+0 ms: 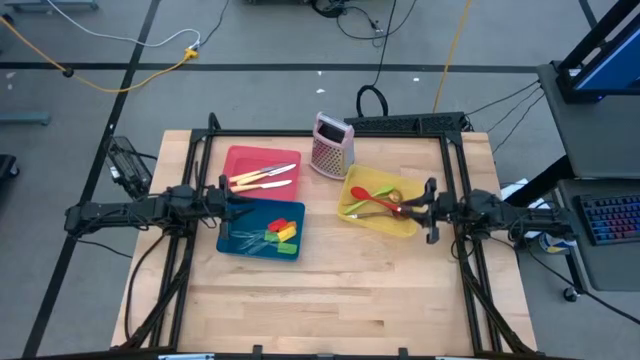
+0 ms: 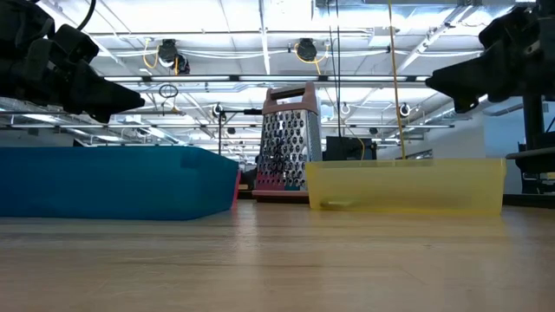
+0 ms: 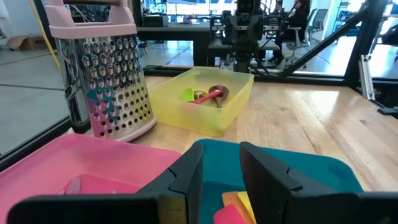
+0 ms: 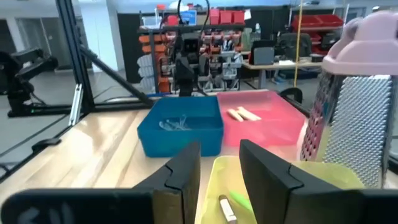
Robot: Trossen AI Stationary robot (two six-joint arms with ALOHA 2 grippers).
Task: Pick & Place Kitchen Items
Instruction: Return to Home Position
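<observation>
Cream-handled knives point(image 1: 262, 177) lie in a red tray point(image 1: 240, 158). Green, yellow and red spatulas point(image 1: 283, 232) lie in a blue tray point(image 1: 240, 243). Red, green and gold spoons point(image 1: 378, 200) lie in a yellow tray point(image 1: 352, 180). My left gripper point(image 1: 232, 203) is open and hovers over the blue tray's far-left part, near the red tray's edge; its wrist view shows spatulas point(image 3: 233, 208) just below its open fingers point(image 3: 221, 183). My right gripper point(image 1: 424, 208) is open and hovers over the yellow tray's right edge point(image 4: 249, 186). In the low view both grippers point(image 2: 95, 91) point(image 2: 455, 82) hang above the trays.
A metal box grater with a pink top point(image 1: 332, 145) stands upright at the far side, between the red and yellow trays. The three trays sit close together on the far half of the wooden table point(image 1: 320, 310). Bare wood fills the near half.
</observation>
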